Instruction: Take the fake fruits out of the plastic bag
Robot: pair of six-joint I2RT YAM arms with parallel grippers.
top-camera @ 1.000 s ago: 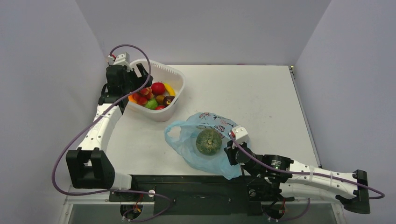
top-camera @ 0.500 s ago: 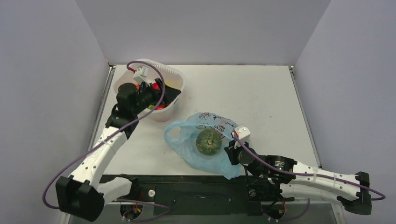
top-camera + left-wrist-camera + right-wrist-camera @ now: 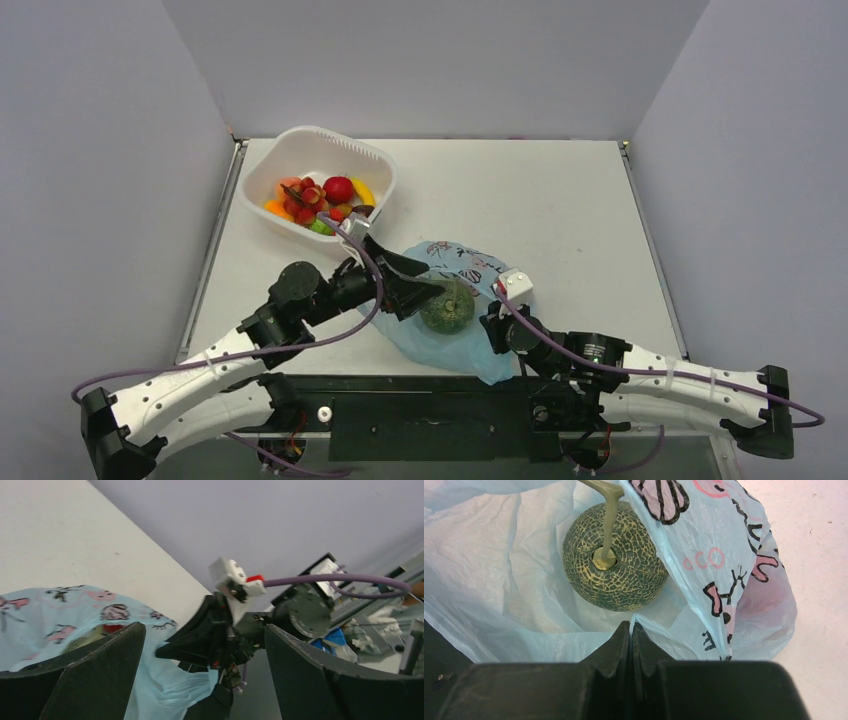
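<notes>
Inside bag [image 3: 734, 580], gourd [image 3: 616, 565], right tool [image 3: 630, 628] gripping bag

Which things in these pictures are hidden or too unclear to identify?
- Right wrist view: a reddish shape behind the light-blue printed plastic bag; the film blurs it.
- Top view: the left end effector covers part of the dark green round plastic gourd.
- Top view: small fruits in the white plastic tub are too small to name.

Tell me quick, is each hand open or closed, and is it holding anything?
Left hand: open, empty, close to the melon.
Right hand: closed, pinching the edge of the bag.
</notes>
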